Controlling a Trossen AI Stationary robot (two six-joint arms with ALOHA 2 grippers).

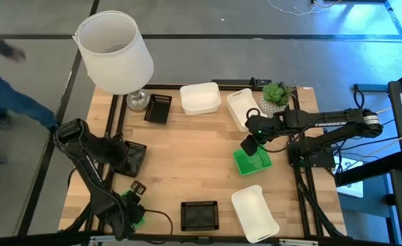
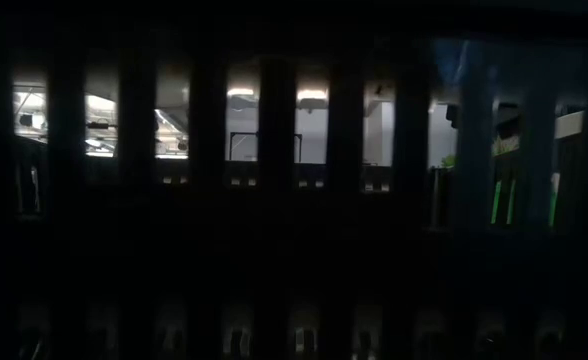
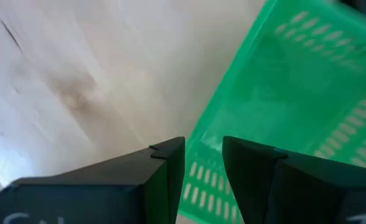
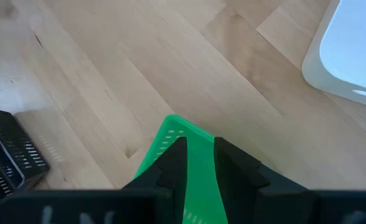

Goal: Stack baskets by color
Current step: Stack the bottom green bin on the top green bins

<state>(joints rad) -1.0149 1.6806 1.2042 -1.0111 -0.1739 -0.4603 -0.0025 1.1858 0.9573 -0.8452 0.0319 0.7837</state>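
On the wooden desk (image 1: 194, 157) we see baskets in three colours. Our right end effector (image 1: 249, 145) reaches in from the right edge and its fingers (image 4: 173, 163) hover part open above a green basket (image 1: 253, 161), which lies right of the middle of the desk; in the right wrist view the green basket shows below, between the two dark fingers, with a black mesh basket (image 4: 5, 155) off to one side and a white basket (image 4: 351, 53) across the boards. Our left end effector (image 1: 129, 208) is at the near left corner, its fingers (image 3: 164, 177) parted by a narrow gap above a second green basket (image 3: 295, 106), not yet on its rim.

Along the far edge stand a black basket (image 1: 158, 108), a white basket (image 1: 200, 98) and another white basket (image 1: 242, 107) partly under the right arm. A black basket (image 1: 130, 157) lies at the left, another (image 1: 199, 215) at the near edge, and a white one (image 1: 255, 213) beside it. A white lampshade (image 1: 114, 51) and a small potted plant (image 1: 277, 93) stand at the back. The low view is too dark to read
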